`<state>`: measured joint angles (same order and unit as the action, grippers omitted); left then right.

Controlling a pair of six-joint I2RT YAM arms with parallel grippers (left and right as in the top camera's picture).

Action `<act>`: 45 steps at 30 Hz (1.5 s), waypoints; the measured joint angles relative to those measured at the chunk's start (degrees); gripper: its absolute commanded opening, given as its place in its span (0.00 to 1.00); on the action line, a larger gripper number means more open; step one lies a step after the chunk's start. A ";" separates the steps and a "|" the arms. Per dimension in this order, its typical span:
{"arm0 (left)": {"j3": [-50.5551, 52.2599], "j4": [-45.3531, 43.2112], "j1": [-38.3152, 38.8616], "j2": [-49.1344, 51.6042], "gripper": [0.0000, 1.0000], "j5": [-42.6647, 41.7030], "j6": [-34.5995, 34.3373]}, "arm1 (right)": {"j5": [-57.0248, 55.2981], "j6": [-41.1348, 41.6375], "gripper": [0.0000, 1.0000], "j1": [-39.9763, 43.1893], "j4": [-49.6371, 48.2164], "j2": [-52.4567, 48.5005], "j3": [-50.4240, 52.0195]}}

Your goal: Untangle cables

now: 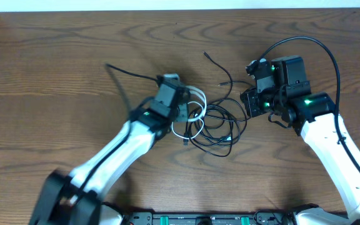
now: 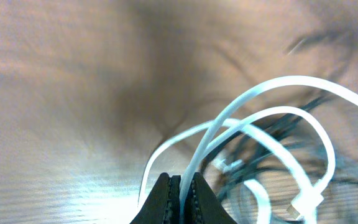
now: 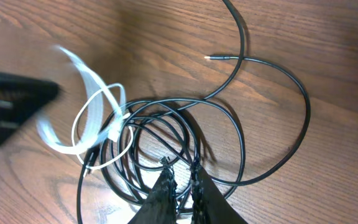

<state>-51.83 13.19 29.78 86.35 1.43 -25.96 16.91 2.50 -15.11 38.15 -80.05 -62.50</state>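
Where brown wood-grain table [image 1: 55, 56] fills whole view: left gripper [image 2: 181, 178] pinching white cable [image 2: 291, 79]; right gripper [image 3: 180, 172] near-closed over black cables [image 3: 179, 104], grip unclear.

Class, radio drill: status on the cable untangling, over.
Left gripper shut on white cable. Right gripper over black cables, grip unclear. White and black loops interlaced.
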 measured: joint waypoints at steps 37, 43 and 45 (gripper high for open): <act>-0.17 14.88 -7.23 -13.73 0.08 12.70 -15.91 | 11.30 42.07 0.24 -13.97 -4.42 -25.99 0.04; -0.17 14.88 -7.23 -13.73 0.08 12.68 -16.04 | 9.77 47.32 0.21 -14.95 -8.92 -26.86 0.04; -0.17 14.88 -7.23 -13.73 0.07 12.70 -16.06 | 9.31 48.37 0.18 -15.87 -11.47 -27.91 0.04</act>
<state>-52.01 28.08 22.55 72.62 14.13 -42.02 26.22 50.87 -30.98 26.68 -107.96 -62.46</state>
